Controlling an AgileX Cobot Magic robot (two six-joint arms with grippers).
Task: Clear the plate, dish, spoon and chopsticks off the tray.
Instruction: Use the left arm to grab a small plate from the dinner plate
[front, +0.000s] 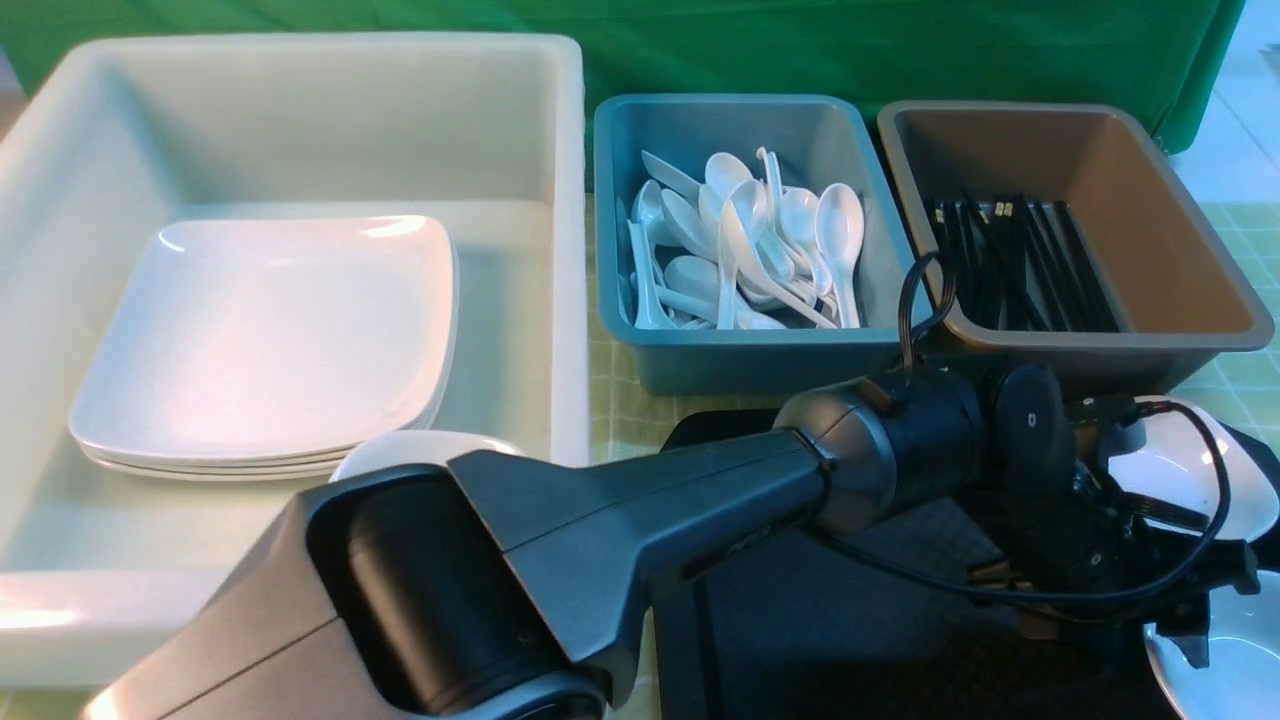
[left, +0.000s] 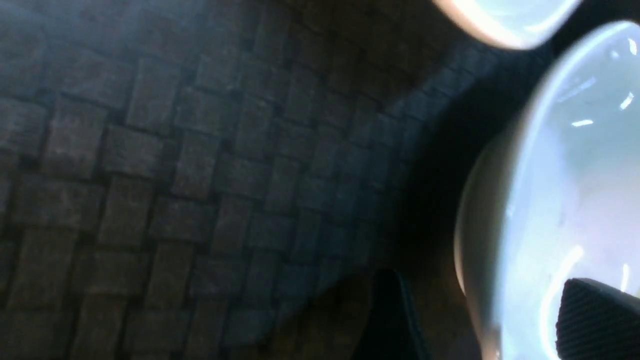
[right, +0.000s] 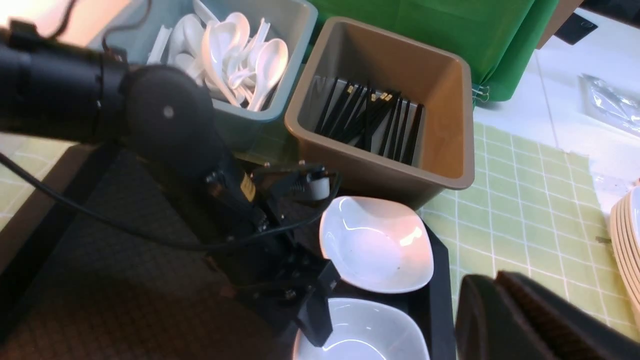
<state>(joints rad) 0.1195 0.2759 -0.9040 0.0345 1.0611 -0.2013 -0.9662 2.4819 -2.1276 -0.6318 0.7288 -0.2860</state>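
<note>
The black textured tray (front: 800, 620) lies at the near right. Two small white dishes stand on its right end, a far dish (front: 1190, 475) and a near dish (front: 1225, 680). My left arm reaches across the tray, and its left gripper (front: 1185, 625) is open at the near dish. In the left wrist view one finger (left: 595, 320) is over the dish's hollow (left: 575, 200) and the other finger (left: 395, 320) is outside its rim. My right gripper (right: 495, 282) is shut on nothing, beside the tray's right edge (right: 442, 300). Plates (front: 270, 340) lie stacked in the white tub.
The big white tub (front: 560, 250) fills the left. A blue tub (front: 740, 360) holds several white spoons, and a brown tub (front: 1180, 340) holds black chopsticks; both stand just behind the tray. A stack of cream plates (right: 630, 240) sits off to the right on the checked cloth.
</note>
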